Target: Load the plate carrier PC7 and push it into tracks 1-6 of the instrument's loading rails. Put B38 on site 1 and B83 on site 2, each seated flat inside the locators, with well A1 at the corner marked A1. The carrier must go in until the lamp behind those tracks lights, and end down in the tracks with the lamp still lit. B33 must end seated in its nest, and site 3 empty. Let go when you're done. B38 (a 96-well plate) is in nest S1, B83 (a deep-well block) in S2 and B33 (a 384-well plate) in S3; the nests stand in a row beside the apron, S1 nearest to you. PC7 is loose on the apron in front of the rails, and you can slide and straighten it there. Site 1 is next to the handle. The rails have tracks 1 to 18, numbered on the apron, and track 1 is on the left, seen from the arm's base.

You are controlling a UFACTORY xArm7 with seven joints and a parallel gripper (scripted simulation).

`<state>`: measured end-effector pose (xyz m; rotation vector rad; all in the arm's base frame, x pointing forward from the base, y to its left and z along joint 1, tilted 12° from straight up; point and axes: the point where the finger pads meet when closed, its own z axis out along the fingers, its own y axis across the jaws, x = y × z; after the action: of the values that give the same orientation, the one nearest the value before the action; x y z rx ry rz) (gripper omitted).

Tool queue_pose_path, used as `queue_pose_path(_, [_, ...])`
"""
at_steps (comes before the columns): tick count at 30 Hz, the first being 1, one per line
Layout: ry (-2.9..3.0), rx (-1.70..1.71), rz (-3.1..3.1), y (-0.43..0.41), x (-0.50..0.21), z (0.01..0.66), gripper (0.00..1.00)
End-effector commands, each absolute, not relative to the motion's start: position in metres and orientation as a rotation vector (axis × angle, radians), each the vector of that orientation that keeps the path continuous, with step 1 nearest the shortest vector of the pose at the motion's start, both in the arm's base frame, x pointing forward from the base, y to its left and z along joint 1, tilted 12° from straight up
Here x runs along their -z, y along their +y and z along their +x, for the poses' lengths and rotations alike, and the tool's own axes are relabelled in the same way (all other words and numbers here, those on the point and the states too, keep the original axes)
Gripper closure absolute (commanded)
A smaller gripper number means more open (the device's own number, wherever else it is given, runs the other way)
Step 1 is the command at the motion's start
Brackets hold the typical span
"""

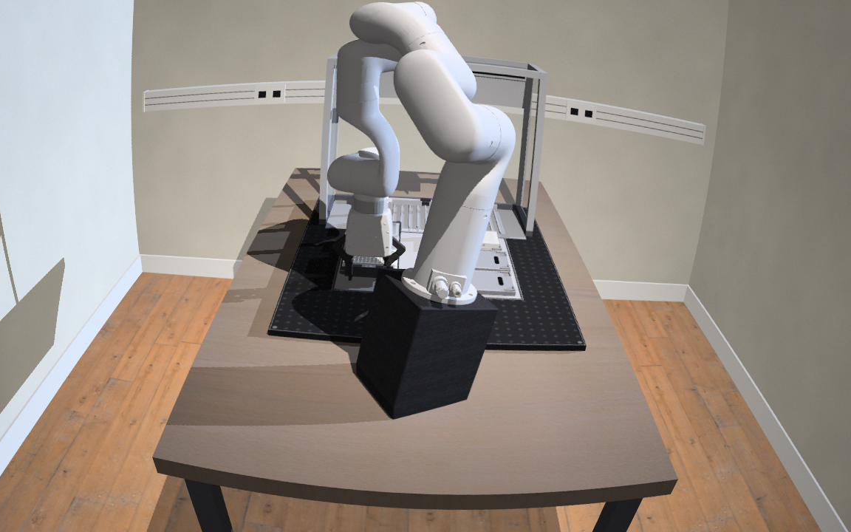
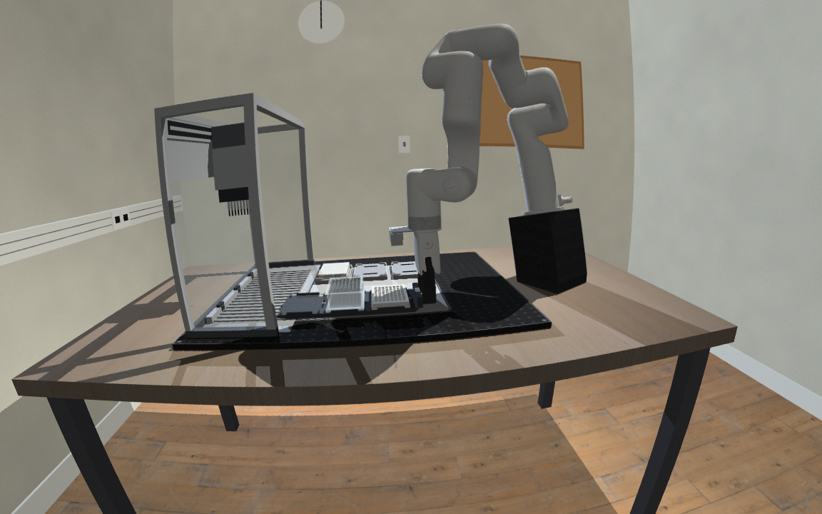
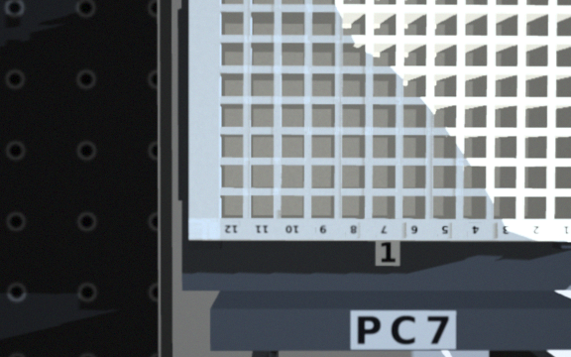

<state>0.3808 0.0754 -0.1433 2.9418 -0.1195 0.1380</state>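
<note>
The pincer (image 2: 428, 281) stands closed on the handle (image 3: 399, 319) of carrier PC7 (image 2: 312, 305); B38 (image 3: 385, 119) lies on site 1.

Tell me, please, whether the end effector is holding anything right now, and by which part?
Carrier PC7 is held, by its handle. The end effector is closed, low at the handle end of carrier PC7, near the 96-well plate on site 1.
</note>
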Motion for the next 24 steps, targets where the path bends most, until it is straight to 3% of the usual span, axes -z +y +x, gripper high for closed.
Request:
queue_pose_path(1, [-0.12,-0.142,2.943,0.076,0.142,0.388,0.18])
queue_pose_path(24, [-0.12,-0.142,2.943,0.074,0.14,0.408,0.18])
